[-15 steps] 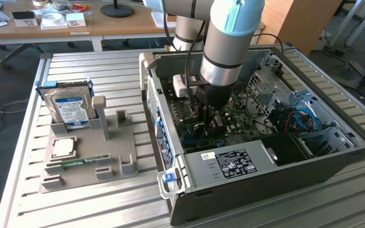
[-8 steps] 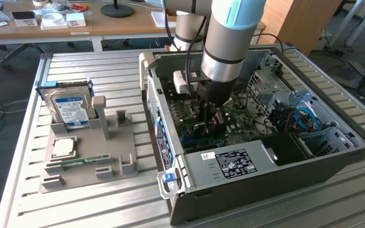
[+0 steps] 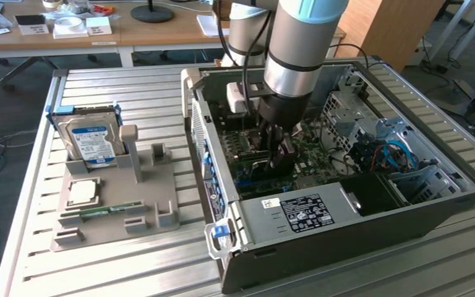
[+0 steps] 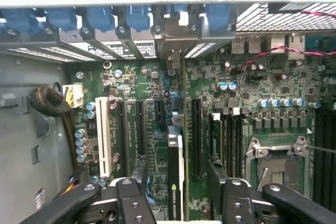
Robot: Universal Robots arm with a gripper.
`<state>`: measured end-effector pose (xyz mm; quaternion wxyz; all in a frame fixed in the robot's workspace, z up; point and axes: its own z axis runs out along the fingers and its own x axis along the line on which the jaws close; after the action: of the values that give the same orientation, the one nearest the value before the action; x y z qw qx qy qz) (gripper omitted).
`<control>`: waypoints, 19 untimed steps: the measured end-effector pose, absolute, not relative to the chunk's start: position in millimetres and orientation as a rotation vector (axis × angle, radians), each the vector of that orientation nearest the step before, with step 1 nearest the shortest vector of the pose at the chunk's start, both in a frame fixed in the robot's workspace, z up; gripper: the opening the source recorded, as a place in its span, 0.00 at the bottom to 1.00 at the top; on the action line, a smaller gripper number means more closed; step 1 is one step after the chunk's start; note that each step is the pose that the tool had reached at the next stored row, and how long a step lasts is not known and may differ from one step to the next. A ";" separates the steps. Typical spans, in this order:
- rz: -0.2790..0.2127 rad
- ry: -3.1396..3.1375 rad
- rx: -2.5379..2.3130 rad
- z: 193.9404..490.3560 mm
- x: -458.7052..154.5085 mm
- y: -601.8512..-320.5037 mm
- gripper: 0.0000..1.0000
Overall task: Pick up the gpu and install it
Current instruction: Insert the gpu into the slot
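The gpu [image 4: 176, 166] stands on edge in a motherboard [image 4: 157, 82] slot. I see it from above as a thin black card with a pale edge, running up to the rear bracket bay. My gripper [image 4: 177, 176] is open and straddles it. One black finger [image 4: 138, 174] stands on each side of the card, and both are apart from it. In the exterior view the gripper [image 3: 272, 162] reaches down into the open computer case [image 3: 303, 213], low over the board.
On the grey fixture tray [image 3: 163, 192] beside the case stand a blue-labelled hard drive [image 3: 91, 141], a processor chip [image 3: 83, 192] and a memory stick [image 3: 106, 210]. Case walls, drive cages and cables [image 3: 386, 154] surround the arm. An empty processor socket [image 4: 275, 163] lies near the card.
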<state>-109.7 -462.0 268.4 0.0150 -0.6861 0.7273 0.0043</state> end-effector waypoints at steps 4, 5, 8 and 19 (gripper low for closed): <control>0.014 2.263 -2.135 275.0 -109.7 -462.0 0.57; 0.014 2.263 -2.135 276.1 -109.7 -462.0 0.57; 0.014 2.263 -2.135 276.3 -109.7 -462.0 0.57; 0.013 2.263 -2.135 291.3 -109.7 -462.0 0.57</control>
<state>-109.7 -462.0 291.3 0.0150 -0.6861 0.7273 0.0043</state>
